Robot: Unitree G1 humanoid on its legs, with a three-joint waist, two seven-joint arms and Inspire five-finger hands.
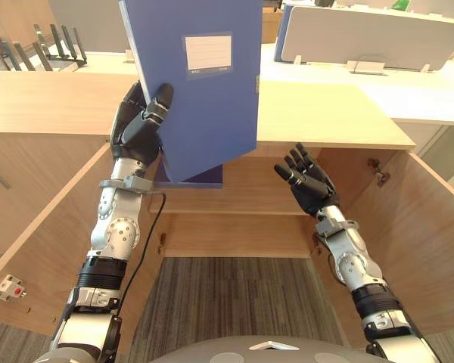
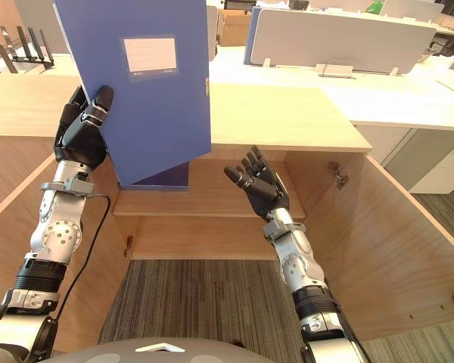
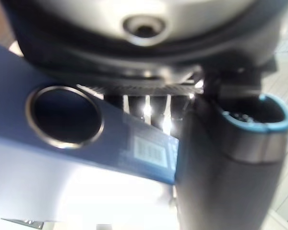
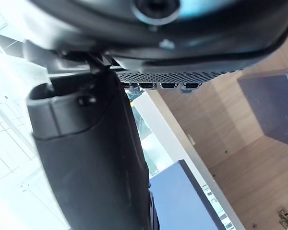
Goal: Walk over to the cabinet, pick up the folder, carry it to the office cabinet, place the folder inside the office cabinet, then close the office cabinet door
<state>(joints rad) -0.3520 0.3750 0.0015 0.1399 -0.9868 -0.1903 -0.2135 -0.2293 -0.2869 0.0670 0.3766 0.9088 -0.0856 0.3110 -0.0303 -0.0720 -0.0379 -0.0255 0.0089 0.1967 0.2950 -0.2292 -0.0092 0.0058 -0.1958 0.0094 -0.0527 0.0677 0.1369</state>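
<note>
Two doors stand open on the cabinet, and we begin at the left door, which lies close beside our left arm. A wide swing of the elbow there could knock it.

Our left hand is curled tight round the left edge of the folder, which is raised above the top and tilted, its lower corner hanging before the opening. We judge this one-edge grip the main risk, since the folder could pivot or slide out as we lower it. It also looks tall against the opening, so if we push it in upright it may strike the top's front edge.

On the shelf, just behind the folder's lower corner, sits a dark blue box. That could block the spot we aim for and jam the folder half in.

Our right hand is empty, palm up with fingers spread, in front of the shelf and clear of the folder. Left there, it could foul the folder's path.

The right door is swung wide. If the folder ends up proud of the shelf, neither door will shut.
</note>
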